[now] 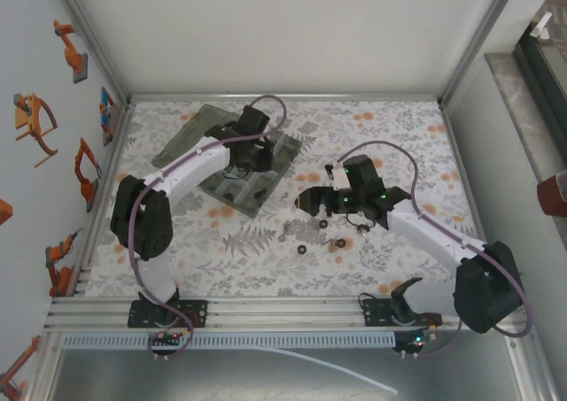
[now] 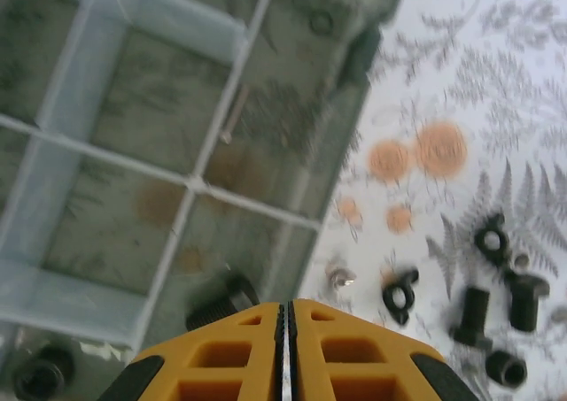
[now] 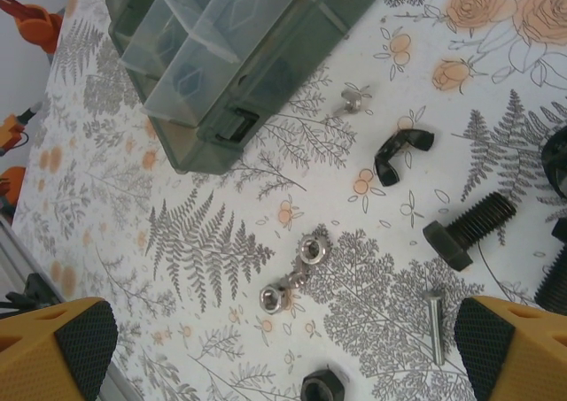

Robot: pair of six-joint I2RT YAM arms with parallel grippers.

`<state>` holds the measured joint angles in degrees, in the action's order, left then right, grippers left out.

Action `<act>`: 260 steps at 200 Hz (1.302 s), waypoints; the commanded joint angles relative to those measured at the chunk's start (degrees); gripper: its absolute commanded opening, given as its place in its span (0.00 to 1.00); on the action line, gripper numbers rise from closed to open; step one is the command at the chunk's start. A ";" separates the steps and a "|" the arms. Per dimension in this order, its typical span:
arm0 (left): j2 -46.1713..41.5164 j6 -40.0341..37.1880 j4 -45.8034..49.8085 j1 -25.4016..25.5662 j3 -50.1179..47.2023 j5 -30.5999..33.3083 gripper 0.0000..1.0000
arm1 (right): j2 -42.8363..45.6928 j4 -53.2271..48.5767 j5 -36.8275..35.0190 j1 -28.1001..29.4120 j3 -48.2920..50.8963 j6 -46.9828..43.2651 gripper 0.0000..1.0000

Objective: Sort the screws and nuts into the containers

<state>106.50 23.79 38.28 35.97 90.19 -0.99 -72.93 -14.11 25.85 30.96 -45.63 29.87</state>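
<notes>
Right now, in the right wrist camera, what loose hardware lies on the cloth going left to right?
cluster of silver nuts → small silver wing screw → black wing nut → black hex bolt

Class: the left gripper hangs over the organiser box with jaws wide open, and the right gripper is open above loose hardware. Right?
No: the left wrist view shows the left gripper shut, jaws pressed together. It does hang over the organiser box, and the right gripper is open above loose hardware.
</notes>
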 commanded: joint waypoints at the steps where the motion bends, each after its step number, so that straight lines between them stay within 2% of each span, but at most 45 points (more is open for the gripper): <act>1: 3.85 -2.98 0.88 -2.06 4.15 -1.20 0.07 | -0.52 1.22 1.50 -0.26 -1.84 -1.07 1.00; 22: 6.08 -4.80 0.87 -1.53 6.26 -6.96 0.15 | 0.42 1.17 0.88 -0.37 -0.91 -1.07 0.99; 32: 6.29 -5.17 0.58 0.06 5.59 -7.67 0.16 | 0.83 1.00 0.72 -0.68 -0.24 -1.06 1.00; 76: 5.08 -6.90 1.82 7.15 1.03 0.27 0.26 | 2.18 0.51 0.61 -1.52 2.32 -1.11 1.00; 100: 5.70 -8.63 3.77 8.57 0.38 3.29 0.32 | 2.91 0.43 0.63 -1.60 3.12 -0.97 1.00; 134: 10.39 -14.02 9.23 9.40 5.60 7.69 0.39 | 4.81 -0.02 0.30 -1.60 4.11 -0.72 0.99; 162: 12.15 -7.14 11.63 10.49 7.94 8.13 0.37 | 7.06 -0.39 -0.61 -1.60 5.63 -0.38 1.00; 190: 12.01 6.79 9.94 11.66 7.19 10.96 0.42 | 8.06 -0.29 -1.06 -1.54 7.09 -0.06 1.00; 210: 13.32 13.74 7.56 12.09 7.92 7.19 0.44 | 8.39 -0.30 -0.82 -1.60 7.39 -0.03 1.00; 229: 16.18 20.51 7.73 12.58 10.00 7.37 0.43 | 9.14 -0.28 -0.93 -1.60 7.74 -0.12 1.00; 260: 20.10 31.25 11.83 13.72 14.00 14.09 0.42 | 10.48 -0.23 -1.04 -1.68 9.09 -0.14 1.00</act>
<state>123.87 42.35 46.06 48.80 101.49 8.01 -64.20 -13.91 25.69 29.69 -38.06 29.91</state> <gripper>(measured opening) 0.419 0.995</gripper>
